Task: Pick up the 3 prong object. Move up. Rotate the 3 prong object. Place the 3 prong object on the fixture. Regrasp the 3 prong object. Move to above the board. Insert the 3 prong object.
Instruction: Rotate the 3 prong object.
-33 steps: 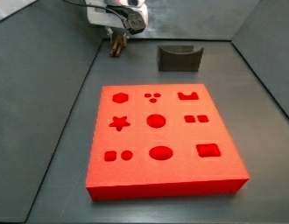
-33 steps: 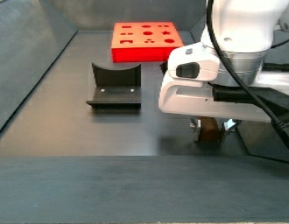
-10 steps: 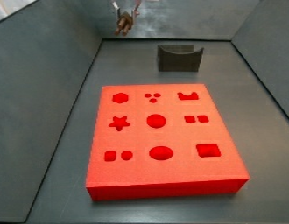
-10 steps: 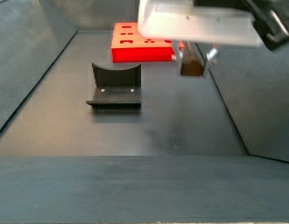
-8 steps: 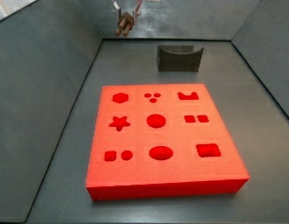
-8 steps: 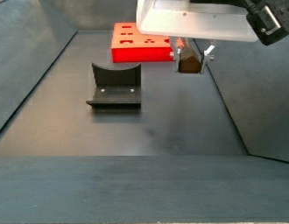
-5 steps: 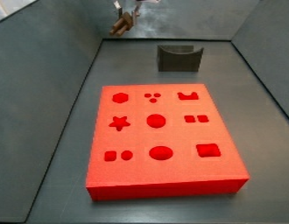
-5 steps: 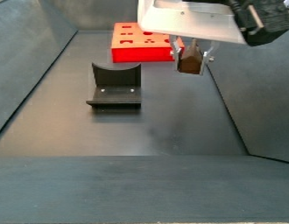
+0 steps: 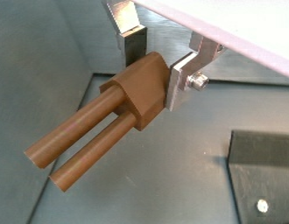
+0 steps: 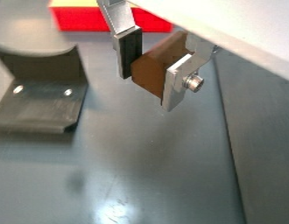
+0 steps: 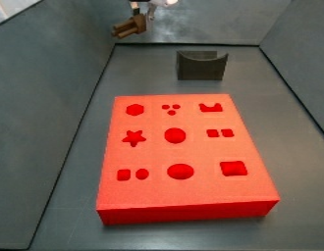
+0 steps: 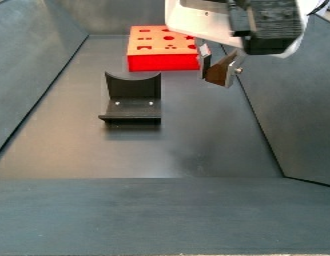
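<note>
The 3 prong object [image 9: 117, 114] is clamped in the gripper [image 9: 158, 66], up in the air and well clear of the floor. In the wrist view you can see the brown body pinched between the two silver fingers [image 9: 188, 70], with the round prongs sticking out away from them. Only two prongs show from that angle, so I can't tell about a third.

What's changed: a few seconds back the gripper was right down near the floor with the piece. By a second ago it was lifted, with the piece held lying on its side. Now, in a side view, the piece [image 11: 128, 27] is turned sideways, and the wrist has clearly turned in another side view too [image 12: 219, 70]. So pick-up and move-up look done to me, and the rotate step is underway or nearly there.

The fixture [image 12: 130, 98] sits empty on the floor, off to one side of the gripper and well below it. The board [image 11: 182, 157] is untouched, with all its cut-outs open. My guess is the next job is setting the piece into the fixture's notch.
</note>
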Robot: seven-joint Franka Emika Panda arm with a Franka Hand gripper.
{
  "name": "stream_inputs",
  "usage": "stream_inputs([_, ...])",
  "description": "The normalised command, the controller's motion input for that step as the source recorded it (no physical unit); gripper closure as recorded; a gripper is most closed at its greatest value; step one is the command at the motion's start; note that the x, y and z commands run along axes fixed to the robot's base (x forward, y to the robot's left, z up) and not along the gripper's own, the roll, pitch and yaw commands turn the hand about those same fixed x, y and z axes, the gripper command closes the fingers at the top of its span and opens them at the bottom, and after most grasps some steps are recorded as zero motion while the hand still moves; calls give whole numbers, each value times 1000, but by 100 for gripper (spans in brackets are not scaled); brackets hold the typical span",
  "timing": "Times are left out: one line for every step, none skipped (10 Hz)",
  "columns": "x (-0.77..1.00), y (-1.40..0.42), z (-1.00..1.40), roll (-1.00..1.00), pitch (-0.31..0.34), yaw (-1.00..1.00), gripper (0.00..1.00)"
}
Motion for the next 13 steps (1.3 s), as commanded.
stream_inputs([-12,15,-4,-7,-1,-1000,100])
stream_inputs([-12,15,-4,-7,-1,-1000,100])
stream_inputs([-11,15,-4,-7,-1,-1000,100])
stream_inputs([-12,15,-4,-8,-1,-1000,100])
stream_inputs([-11,15,-4,-8,-1,-1000,100])
stream_inputs([-11,15,-4,-8,-1,-1000,100])
stream_inputs([-12,15,-4,-8,-1,-1000,100])
stream_inputs([-12,15,-4,-9,-1,-1000,100])
stream_inputs([-12,15,-4,-9,-1,-1000,100])
stream_inputs([-12,15,-4,-9,-1,-1000,100])
stream_inputs([-12,15,-4,-10,-1,-1000,100])
stream_inputs([-12,15,-4,-10,-1,-1000,100])
stream_inputs([-12,15,-4,-11,-1,-1000,100])
